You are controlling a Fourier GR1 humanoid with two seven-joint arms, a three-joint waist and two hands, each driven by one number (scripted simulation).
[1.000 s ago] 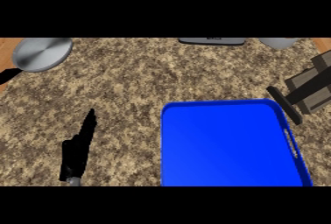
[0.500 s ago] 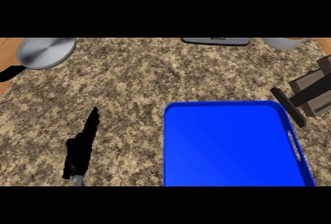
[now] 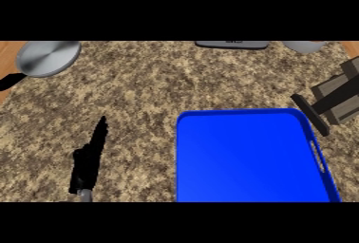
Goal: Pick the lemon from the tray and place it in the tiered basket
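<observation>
The blue tray (image 3: 184, 156) lies at the lower right of the counter, and its floor shows only blue. I see no lemon anywhere in the head view. My left hand (image 3: 88, 159) is at the lower left, seen edge-on, with straight fingers pointing away from me and holding nothing. The tiered basket comes in from the right edge as grey blocks. My right hand (image 3: 310, 114) is out of view; part of the basket's frame shows as a black slab just past the tray's far right corner.
A round grey pan (image 3: 46, 58) with a black handle sits at the far left corner. A dark flat object (image 3: 231, 44) and a grey round object (image 3: 304, 46) lie along the back edge. Speckled counter stretches between the pan and the tray.
My right forearm and hand are still out of view. My left hand has crept a little farther from me. The tray and pan stay put.
</observation>
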